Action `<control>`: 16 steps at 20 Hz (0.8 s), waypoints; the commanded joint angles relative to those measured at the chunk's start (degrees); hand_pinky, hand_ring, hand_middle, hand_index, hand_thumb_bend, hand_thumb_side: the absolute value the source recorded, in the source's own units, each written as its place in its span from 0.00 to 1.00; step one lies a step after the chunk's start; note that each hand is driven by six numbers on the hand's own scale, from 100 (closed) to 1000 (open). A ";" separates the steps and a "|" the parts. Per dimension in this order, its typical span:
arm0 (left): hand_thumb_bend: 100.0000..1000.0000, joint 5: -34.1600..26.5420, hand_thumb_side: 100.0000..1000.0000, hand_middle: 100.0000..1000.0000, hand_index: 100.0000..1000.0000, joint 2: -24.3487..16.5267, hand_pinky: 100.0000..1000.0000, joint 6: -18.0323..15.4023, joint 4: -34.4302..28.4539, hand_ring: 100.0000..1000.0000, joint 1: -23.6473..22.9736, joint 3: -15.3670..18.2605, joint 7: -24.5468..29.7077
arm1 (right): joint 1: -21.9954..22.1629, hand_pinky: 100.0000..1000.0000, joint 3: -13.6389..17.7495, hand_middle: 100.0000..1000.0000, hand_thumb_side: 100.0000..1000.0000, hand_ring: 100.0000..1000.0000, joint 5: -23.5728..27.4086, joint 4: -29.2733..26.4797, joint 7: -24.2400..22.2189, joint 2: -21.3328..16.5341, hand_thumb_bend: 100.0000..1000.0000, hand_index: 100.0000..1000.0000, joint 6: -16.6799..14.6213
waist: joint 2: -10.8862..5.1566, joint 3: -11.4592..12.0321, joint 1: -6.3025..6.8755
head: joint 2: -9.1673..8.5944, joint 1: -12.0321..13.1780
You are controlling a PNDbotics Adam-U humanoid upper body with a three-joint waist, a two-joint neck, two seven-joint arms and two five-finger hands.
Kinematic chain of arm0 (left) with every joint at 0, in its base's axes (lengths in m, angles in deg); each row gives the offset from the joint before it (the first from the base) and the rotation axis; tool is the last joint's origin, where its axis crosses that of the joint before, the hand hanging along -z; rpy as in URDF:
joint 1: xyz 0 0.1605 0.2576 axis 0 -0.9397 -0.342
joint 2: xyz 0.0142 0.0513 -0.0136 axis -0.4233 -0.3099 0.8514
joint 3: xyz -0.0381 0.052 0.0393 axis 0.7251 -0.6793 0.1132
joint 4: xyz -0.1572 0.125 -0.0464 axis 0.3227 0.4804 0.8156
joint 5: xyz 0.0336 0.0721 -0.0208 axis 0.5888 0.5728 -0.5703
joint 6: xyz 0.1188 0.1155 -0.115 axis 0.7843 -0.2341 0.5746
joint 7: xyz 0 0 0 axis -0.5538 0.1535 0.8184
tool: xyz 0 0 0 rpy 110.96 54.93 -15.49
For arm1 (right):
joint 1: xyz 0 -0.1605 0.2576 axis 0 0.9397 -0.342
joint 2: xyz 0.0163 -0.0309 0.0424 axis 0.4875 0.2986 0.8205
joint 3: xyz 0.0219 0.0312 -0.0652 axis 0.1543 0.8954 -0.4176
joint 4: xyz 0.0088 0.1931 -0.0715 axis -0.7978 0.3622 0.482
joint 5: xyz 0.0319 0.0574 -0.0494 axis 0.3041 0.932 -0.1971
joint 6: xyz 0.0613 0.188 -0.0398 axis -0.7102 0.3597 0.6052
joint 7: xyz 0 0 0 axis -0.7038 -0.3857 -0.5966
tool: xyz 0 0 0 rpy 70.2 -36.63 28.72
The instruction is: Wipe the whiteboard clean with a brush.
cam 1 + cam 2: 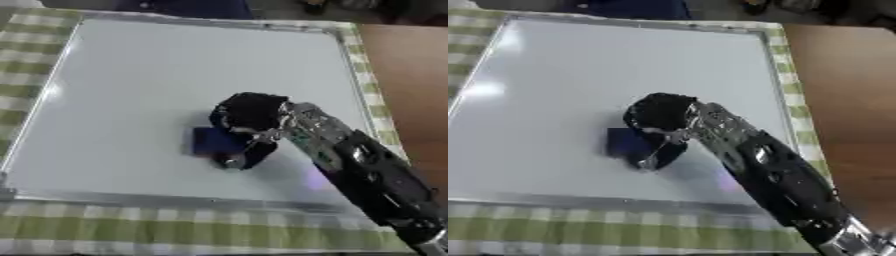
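Whiteboard point(131, 75) lies flat on a green checked cloth point(175, 232), its silver frame showing on all sides and its surface white. Near the board's middle, toward its near edge, a dark blue brush point(210, 141) rests on the surface. Just right of it, the right hand point(249, 112) curls its fingers round the brush from above.

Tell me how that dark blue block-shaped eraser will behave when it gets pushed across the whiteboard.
The dark blue block-shaped eraser lies flat and looks boxy, so it should slide rather than roll or tip. The glossy white whiteboard probably offers little drag. The right hand, curled over it, covers only its right part, and it is likely light.
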 commanded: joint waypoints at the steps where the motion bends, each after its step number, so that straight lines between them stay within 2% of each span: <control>1: 0.04 0.06 1.00 0.51 0.47 -0.61 0.45 -0.04 -1.11 0.55 0.69 -0.06 0.20 | -0.38 0.50 0.48 0.46 0.48 0.62 0.33 -0.28 0.40 -1.62 0.06 0.00 0.03 | -0.66 -0.04 0.29 | -0.51 -0.12; 7: 0.04 0.13 1.00 0.51 0.47 -0.63 0.45 0.01 -1.11 0.55 0.67 -0.07 0.21 | -0.26 0.49 0.50 0.45 0.48 0.60 0.88 -0.46 0.20 -1.70 0.05 0.00 -0.04 | -0.68 -0.10 0.29 | -0.44 -0.05; 8: 0.04 0.14 1.00 0.51 0.47 -0.64 0.45 0.02 -1.11 0.55 0.66 -0.08 0.22 | -0.22 0.46 0.68 0.36 0.48 0.56 1.00 -0.50 0.30 -1.81 0.04 0.01 0.07 | -0.74 -0.16 0.31 | -0.41 0.02; 16: 0.04 0.18 1.00 0.51 0.47 -0.80 0.45 0.14 -1.11 0.55 0.38 -0.02 0.15 | 0.61 0.42 3.31 0.23 0.43 0.51 2.54 -0.89 1.77 -3.54 0.00 0.03 2.11 | -1.30 -0.83 0.34 | -0.49 0.62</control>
